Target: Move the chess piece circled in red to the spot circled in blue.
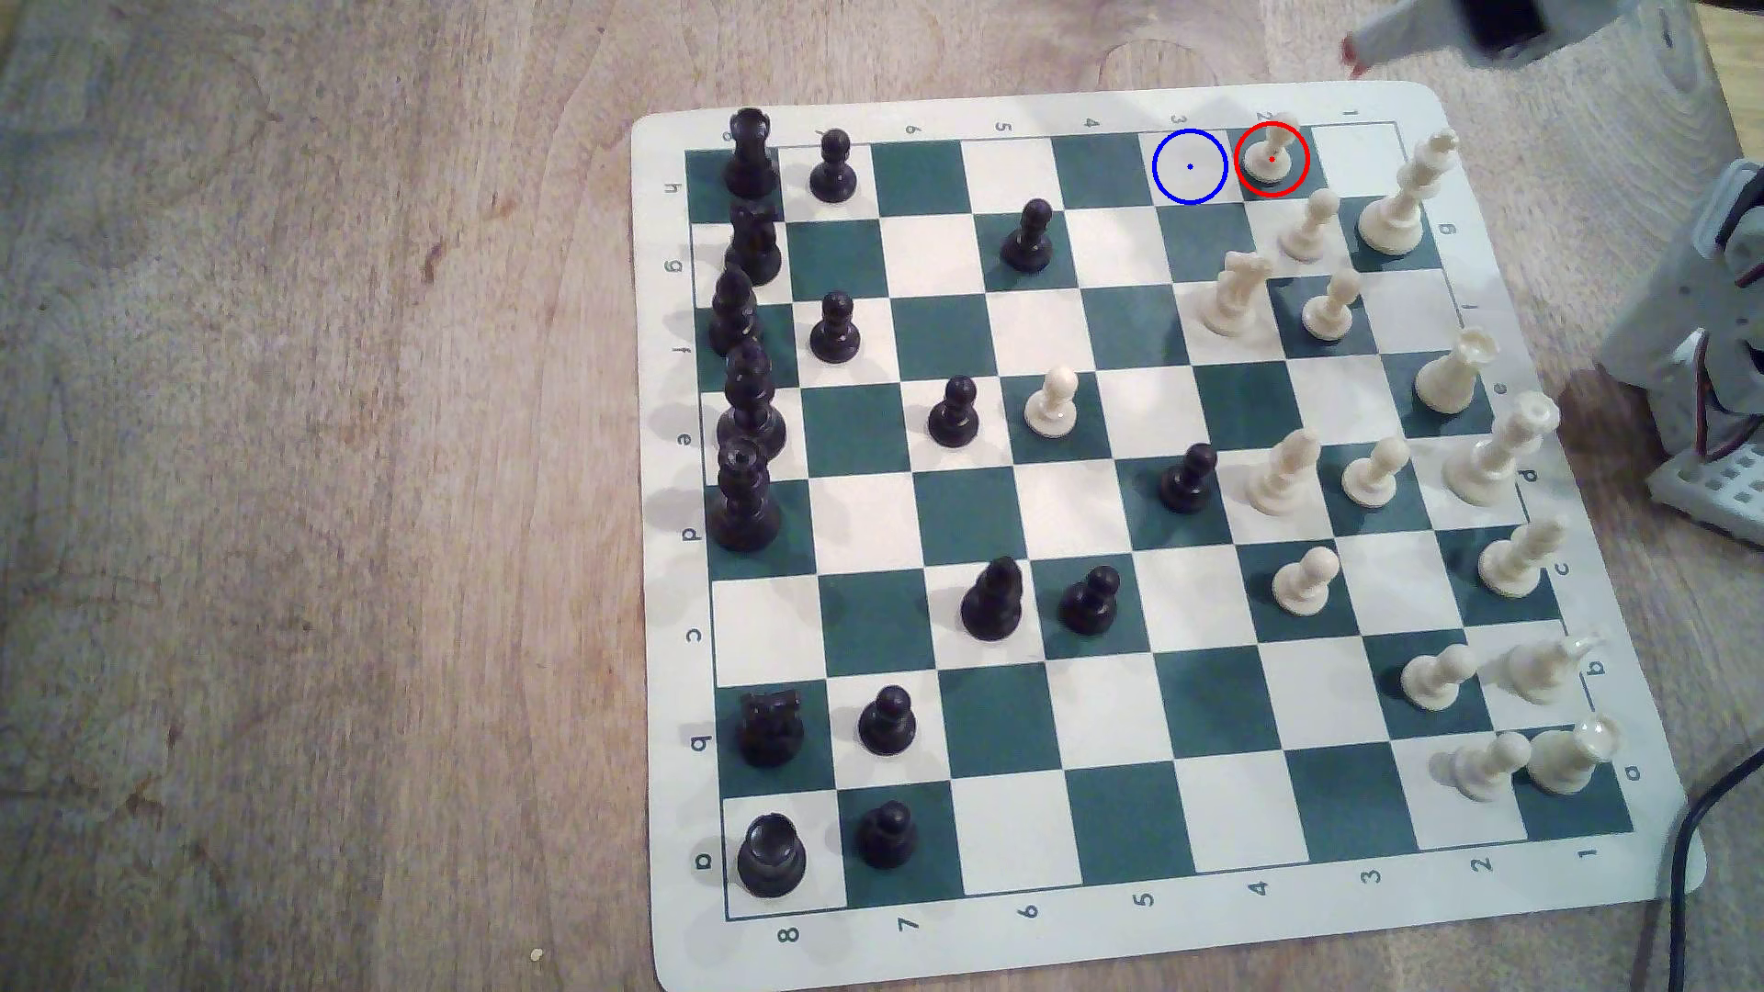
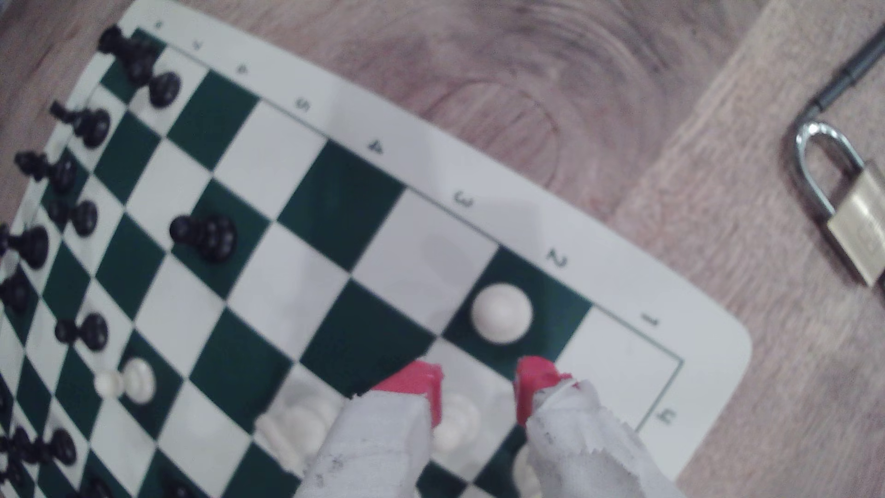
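Red-circled cream pawn (image 1: pixel 1271 157) upright on its green square beside the blue-circled spot (image 1: pixel 1189 167); claw (image 2: pixel 479 383) spread apart, empty.

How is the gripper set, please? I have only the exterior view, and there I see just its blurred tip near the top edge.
Observer: In the wrist view the gripper is open, with its red fingertips apart.
Operator: Is the circled pawn between them yet?
Observer: No. The white pawn stands on its dark square beyond the tips, untouched.
Operator: Thank you. Is anything lying off the board on that side?
Observer: Yes, a brass padlock lies on the wooden table, apart from the chessboard.
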### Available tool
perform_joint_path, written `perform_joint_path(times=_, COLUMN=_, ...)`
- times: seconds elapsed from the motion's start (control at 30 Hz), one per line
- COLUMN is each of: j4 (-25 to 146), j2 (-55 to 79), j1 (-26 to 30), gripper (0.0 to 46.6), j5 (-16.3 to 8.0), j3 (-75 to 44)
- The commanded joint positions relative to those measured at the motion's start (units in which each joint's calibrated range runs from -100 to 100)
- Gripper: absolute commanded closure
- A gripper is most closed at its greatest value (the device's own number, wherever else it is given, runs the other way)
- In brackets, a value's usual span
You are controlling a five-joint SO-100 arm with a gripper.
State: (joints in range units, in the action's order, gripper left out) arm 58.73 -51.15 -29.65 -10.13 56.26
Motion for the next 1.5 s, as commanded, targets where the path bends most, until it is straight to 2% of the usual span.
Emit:
perform_joint_path(times=0.0, j4=-2.0, j2=4.2, j1=0.2, gripper=34.2, j5=-0.5, j3=-5.5)
perform_joint_path(times=0.4, j4=-9.9, j2=18.4, j1=1.4, gripper=35.2, j5=-1.3, j3=-6.0)
perform_joint_path(times=1.47, j4=-16.8, j2=32.4, j1=-2.4, gripper=35.0, j5=0.3, j3=-9.7)
